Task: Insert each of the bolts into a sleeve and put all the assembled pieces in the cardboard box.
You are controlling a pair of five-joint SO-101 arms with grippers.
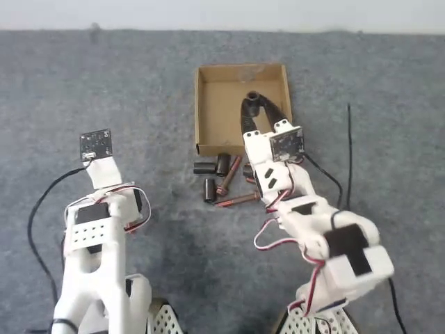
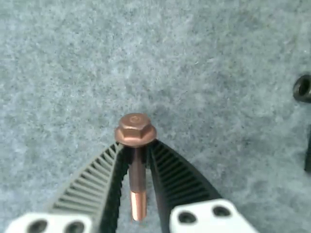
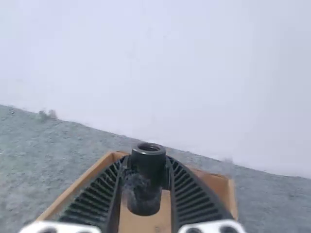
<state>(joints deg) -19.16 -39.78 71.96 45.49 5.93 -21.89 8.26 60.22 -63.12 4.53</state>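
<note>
L claw (image 2: 136, 148) clamps copper hex-head bolt (image 2: 136, 128) by shank; R claw (image 3: 147, 170) grips black tubular sleeve (image 3: 148, 156), bore up over brown cardboard box (image 1: 219, 97), likely for insertion.

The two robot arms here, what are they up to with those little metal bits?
They are pairing bolts with sleeves. The left gripper is shut on a copper bolt, held off to the side over the grey mat. The right gripper is shut on a black sleeve above the cardboard box. More bolts and several sleeves lie loose on the mat by the box's near wall. The held bolt and sleeve are not yet joined.
</note>
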